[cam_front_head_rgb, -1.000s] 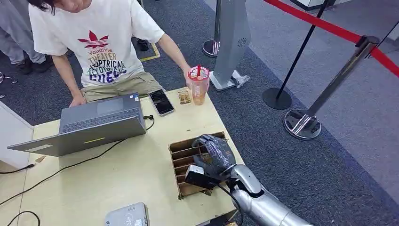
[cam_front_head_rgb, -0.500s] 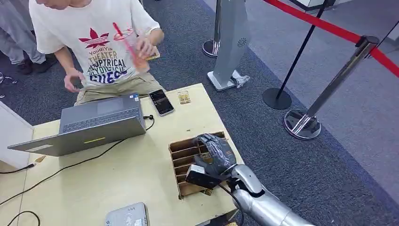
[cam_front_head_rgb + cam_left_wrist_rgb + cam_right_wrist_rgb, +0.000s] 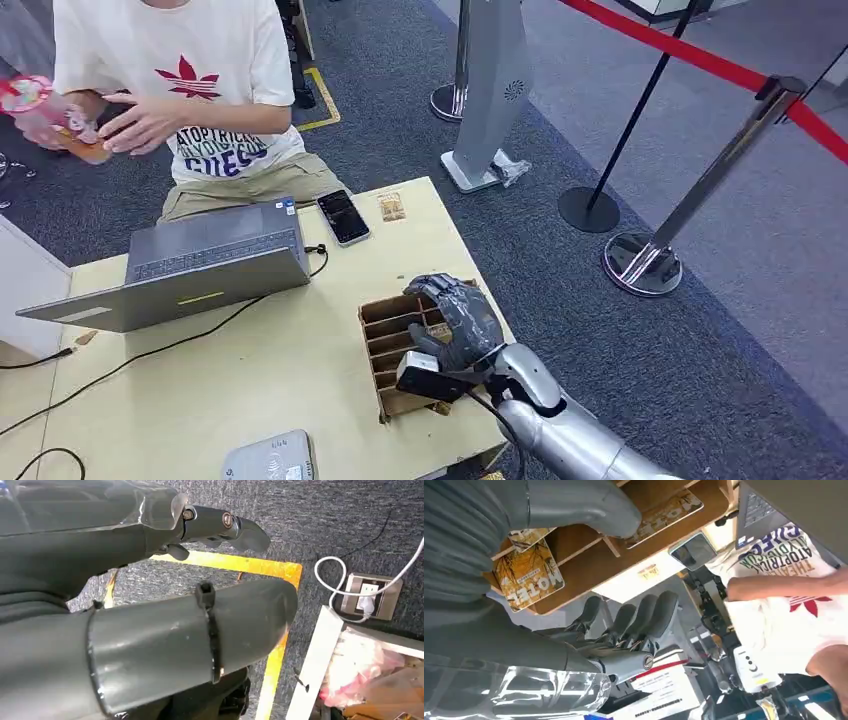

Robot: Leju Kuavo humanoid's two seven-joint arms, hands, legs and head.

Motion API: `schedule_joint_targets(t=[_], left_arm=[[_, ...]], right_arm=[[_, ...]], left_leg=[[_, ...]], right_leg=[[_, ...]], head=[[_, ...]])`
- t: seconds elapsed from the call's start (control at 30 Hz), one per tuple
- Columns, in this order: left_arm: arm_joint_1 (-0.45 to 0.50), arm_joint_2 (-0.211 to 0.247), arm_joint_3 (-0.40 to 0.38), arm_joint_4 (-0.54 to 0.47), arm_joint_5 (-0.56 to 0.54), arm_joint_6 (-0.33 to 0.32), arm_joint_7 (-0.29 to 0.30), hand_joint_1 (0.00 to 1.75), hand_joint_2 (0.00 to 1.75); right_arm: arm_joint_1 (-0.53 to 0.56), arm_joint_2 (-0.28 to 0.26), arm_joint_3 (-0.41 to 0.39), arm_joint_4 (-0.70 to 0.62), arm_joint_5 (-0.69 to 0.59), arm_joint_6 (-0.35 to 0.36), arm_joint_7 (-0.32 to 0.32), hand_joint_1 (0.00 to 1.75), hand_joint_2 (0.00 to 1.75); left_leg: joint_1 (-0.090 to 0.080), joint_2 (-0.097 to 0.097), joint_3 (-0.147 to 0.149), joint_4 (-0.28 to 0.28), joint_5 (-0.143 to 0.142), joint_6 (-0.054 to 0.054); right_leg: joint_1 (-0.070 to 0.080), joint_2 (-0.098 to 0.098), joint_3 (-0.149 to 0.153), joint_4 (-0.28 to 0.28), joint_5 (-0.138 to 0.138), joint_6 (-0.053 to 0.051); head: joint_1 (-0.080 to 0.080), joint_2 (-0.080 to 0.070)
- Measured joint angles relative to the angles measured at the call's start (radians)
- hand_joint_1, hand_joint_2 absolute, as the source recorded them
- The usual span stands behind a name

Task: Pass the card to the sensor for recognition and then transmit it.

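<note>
The right hand (image 3: 455, 320) hovers over the card rack (image 3: 392, 345) at the desk's right edge, fingers (image 3: 644, 615) close together and grasping nothing. A card (image 3: 529, 580) lies in its slot. Picking is in hand; next, pinch that card, then carry it to the sensor (image 3: 270, 458) at the near edge. The left hand (image 3: 150, 605) hangs over the floor, released.

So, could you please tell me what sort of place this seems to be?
Probably a carpeted exhibition or demo area: stanchions carrying a red belt fence it off, and a wooden table holds a laptop and a card rack.
</note>
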Motion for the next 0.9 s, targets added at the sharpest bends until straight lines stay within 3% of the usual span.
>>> schedule_joint_targets(t=[0.33,0.57,0.9], left_arm=[[0.000,-0.001,0.000,0.000,0.018,0.009,-0.002,0.00,0.00],[0.000,-0.005,0.001,0.000,0.023,0.012,-0.002,0.00,0.00],[-0.001,-0.010,0.001,0.000,0.018,0.015,-0.002,0.00,0.00]], right_arm=[[-0.001,-0.009,0.037,-0.069,0.044,0.019,0.012,0.80,1.75],[-0.007,-0.031,0.076,-0.088,0.089,0.044,0.041,0.70,1.75],[-0.015,-0.065,0.100,-0.090,0.144,0.069,0.085,0.72,1.75]], left_leg=[[0.000,0.000,0.000,0.000,0.000,0.000],[0.000,0.000,0.000,0.000,0.000,0.000],[0.000,0.000,0.000,0.000,0.000,0.000]], right_leg=[[0.000,0.000,0.000,0.000,0.000,0.000],[0.000,0.000,0.000,0.000,0.000,0.000],[0.000,0.000,0.000,0.000,0.000,0.000]], head=[[0.000,0.000],[0.000,0.000],[0.000,0.000]])
